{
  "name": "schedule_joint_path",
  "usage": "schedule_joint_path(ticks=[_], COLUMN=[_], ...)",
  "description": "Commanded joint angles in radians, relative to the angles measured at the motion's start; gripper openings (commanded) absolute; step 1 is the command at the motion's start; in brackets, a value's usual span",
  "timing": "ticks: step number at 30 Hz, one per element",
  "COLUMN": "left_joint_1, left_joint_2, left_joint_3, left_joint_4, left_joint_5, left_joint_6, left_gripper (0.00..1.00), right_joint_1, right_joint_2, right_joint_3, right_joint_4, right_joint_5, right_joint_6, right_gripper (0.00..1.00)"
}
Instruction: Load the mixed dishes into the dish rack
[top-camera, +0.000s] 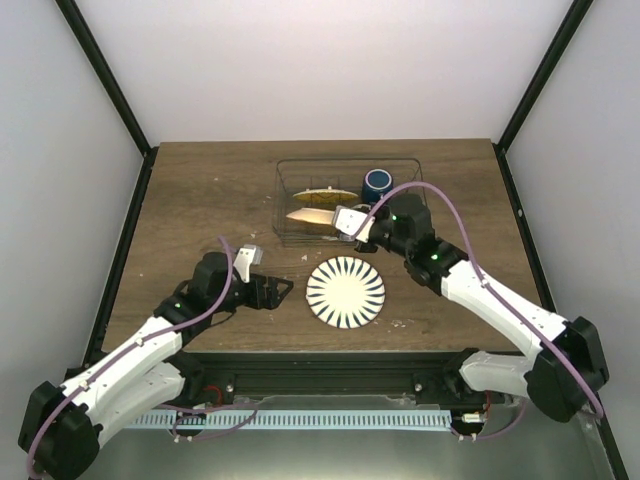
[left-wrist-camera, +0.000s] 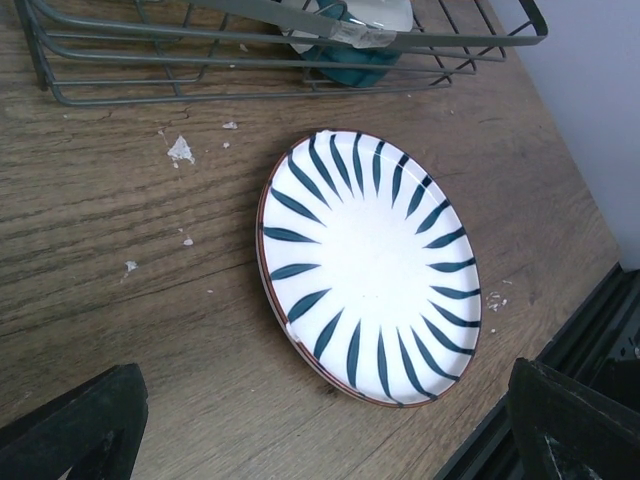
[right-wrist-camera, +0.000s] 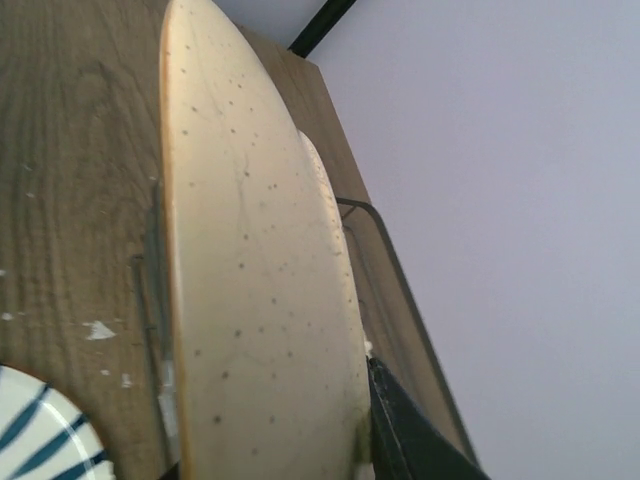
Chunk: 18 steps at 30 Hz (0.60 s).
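Readable text: none that you can make out in any view.
Striped plate (left-wrist-camera: 372, 268): you see only dark blue painted strokes, no lettering.
Cream plate (right-wrist-camera: 255, 300): you see brown speckles, no mark or stamp.

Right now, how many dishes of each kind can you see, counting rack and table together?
Plates: 3 (yellow plate, cream plate, blue-striped plate)
Mugs: 2 (dark blue mug, white and teal mug)
Total: 5
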Motion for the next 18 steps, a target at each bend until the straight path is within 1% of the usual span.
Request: schedule_joint_path(ticks=[1, 4, 9, 18], left_joint_1=[-0.002, -0.001, 0.0, 0.001], left_joint_2=[-0.002, -0.005, -0.008, 0.003], left_joint_3=[-0.019, -0.027, -0.032, -0.034], left_joint_4=[0.041, 0.046, 0.046, 0.06], left_joint_5=[0.022, 0.023, 0.02, 0.027], left_joint_6=[-0.009, -0.009, -0.007, -0.004], left_gripper=[1.0, 1.0, 1.0, 1.0], right_joint_1=[0.007, 0.006, 0.005, 0.005], right_joint_2=[0.034, 0.086, 0.175, 0.274], right_joint_3=[0.13, 0.147, 0.189, 0.147], right_joint_4=[0.169, 0.182, 0.144, 0.301], right_joint_5=[0.045, 0.082, 0.115, 0.191], right_joint_6=[-0.163, -0.231, -0.302, -0.385], right_gripper=[0.01, 0.01, 0.01, 0.01])
